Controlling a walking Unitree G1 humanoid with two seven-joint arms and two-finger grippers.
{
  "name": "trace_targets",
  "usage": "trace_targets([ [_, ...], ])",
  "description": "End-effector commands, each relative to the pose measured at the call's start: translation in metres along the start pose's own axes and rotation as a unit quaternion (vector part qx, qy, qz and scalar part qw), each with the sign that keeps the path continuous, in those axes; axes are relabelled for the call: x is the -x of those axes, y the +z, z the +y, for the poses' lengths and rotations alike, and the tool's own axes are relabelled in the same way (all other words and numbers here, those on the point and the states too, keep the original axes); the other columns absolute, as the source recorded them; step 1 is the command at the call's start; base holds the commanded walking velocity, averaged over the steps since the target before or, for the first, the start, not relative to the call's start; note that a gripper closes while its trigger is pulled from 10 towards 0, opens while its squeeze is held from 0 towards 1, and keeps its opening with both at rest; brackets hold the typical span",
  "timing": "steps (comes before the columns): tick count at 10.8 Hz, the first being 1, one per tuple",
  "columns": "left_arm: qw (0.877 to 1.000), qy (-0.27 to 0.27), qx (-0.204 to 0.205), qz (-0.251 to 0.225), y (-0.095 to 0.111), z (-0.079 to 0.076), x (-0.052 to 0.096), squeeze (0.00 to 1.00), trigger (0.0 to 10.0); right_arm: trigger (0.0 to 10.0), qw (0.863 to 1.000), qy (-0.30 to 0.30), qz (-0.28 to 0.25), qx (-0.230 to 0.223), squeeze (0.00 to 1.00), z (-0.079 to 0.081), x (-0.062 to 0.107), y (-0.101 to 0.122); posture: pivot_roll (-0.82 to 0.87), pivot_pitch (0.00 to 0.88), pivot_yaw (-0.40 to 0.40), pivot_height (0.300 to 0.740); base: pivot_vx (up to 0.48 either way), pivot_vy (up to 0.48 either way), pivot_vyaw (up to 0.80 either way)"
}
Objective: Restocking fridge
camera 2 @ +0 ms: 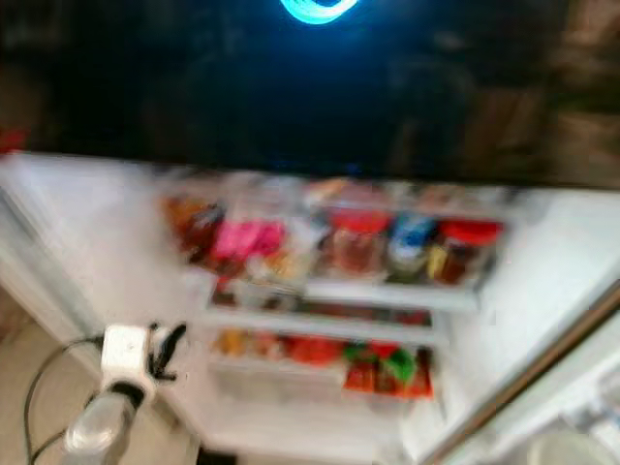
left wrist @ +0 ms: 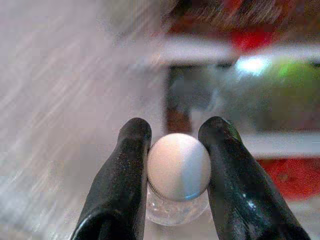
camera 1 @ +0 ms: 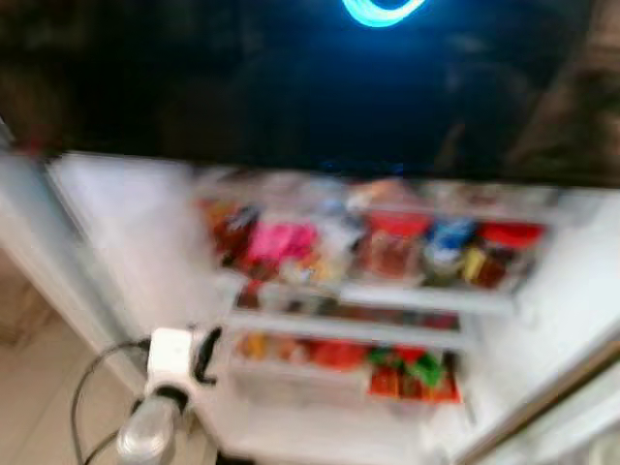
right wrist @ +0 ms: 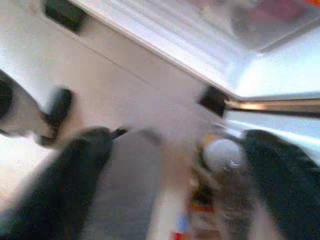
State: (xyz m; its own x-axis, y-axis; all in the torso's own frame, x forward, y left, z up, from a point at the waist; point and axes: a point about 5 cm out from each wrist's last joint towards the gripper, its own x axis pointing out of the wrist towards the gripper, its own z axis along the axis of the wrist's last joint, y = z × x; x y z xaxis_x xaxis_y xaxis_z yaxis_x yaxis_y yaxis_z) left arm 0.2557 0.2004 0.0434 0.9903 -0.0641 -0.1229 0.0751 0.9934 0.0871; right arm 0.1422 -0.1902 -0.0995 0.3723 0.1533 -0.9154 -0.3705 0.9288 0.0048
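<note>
Two fingers of my left gripper point(left wrist: 175, 150) clamped on a white-capped clear bottle point(left wrist: 178, 167), blurred fridge shelves point(camera 1: 387, 291) ahead of it, my right gripper point(right wrist: 175, 170) spread open

The open fridge point(camera 1: 126, 242) is standing ahead, its shelves point(camera 1: 387, 295) stacked one above another and packed with jars point(camera 1: 392, 247) and packets point(camera 1: 281, 242). The left gripper point(left wrist: 172, 150) is sitting left of the lower shelf, pinching a bottle point(left wrist: 178, 167) between its fingers.

Fridge shelves point(camera 1: 387, 291) and their contents are blurred.
</note>
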Motion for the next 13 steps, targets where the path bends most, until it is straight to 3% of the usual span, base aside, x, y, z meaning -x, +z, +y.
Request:
trace_targets([
  [1,1.0,-0.014,0.007,-0.007,0.0031,-0.0093,-0.0036,0.0,10.0,10.0,1.0,-0.013,0.015,-0.015,0.0,-0.0069,0.0032,-0.011,-0.02,0.0,0.003,0.74,0.292,0.0,0.0],
  [10,0.998,-0.061,0.006,0.002,0.0022,-0.0169,-0.0024,0.0,10.0,10.0,0.999,-0.019,0.022,-0.015,0.0,-0.0069,0.0028,-0.0111,-0.01,0.0,0.006,0.74,0.0,0.0,0.0],
  [13,0.998,-0.065,0.004,0.003,0.0019,-0.0173,-0.0022,0.0,10.0,10.0,0.999,-0.016,0.028,0.012,0.0,-0.007,0.0027,-0.0104,-0.02,0.0,0.009,0.74,0.0,0.0,0.0],
])
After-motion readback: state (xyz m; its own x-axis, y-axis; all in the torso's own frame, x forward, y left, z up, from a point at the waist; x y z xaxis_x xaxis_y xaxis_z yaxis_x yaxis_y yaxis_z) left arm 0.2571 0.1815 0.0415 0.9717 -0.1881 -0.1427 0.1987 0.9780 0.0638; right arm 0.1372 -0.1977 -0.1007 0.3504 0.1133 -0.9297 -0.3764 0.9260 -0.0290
